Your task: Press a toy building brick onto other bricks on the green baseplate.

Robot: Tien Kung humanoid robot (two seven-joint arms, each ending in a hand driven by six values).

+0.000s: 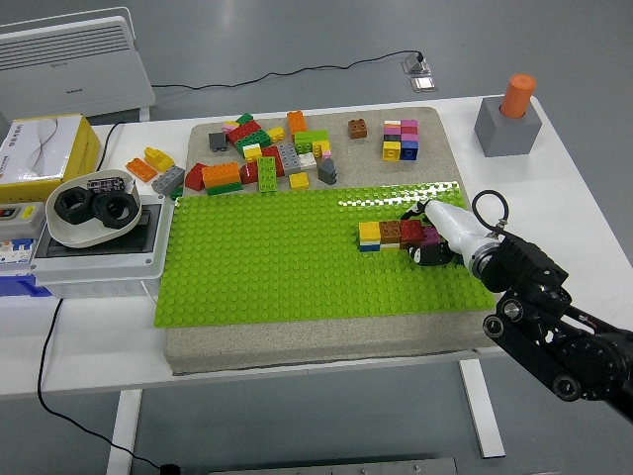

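Reaching in from the lower right, the right hand (432, 237) curls its fingers over the magenta brick (411, 232) ending a short brick row (383, 235) on the green baseplate (267, 257). Loose bricks (265, 158) lie beyond.

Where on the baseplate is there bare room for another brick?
The green baseplate is bare left of and below the brick row. Crowded: the right hand at that row's right end, and the loose brick pile beyond the far edge.

Right robot hand (432, 237) low, fingers seemingly curled, arm bent
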